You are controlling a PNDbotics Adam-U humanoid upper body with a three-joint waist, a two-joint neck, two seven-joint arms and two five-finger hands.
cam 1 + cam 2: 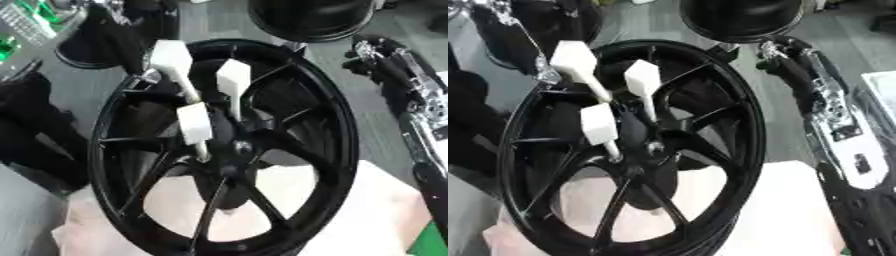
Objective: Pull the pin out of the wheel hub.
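Note:
A black spoked wheel (pixel 337 125) stands tilted on a pale block. In its hub (pixel 229 150) a small pale round spot (pixel 241 147) shows; I cannot make out more of the pin. My left hand (pixel 140 55) comes in from the upper left. White pegs stand at the wheel's middle, and the lowest one tapers to a thin tip just left of the hub. My left hand holds the upper left one. My right arm (pixel 833 120) runs up the right side, ending beyond the wheel's upper right rim, where my right hand (pixel 785 52) is blurred.
The pale block (pixel 385 210) under the wheel fills the lower part of the view. A second black round part (pixel 311 17) lies behind the wheel. Dark shapes (pixel 35 130) crowd the left side. A green patch (pixel 433 240) shows at the lower right.

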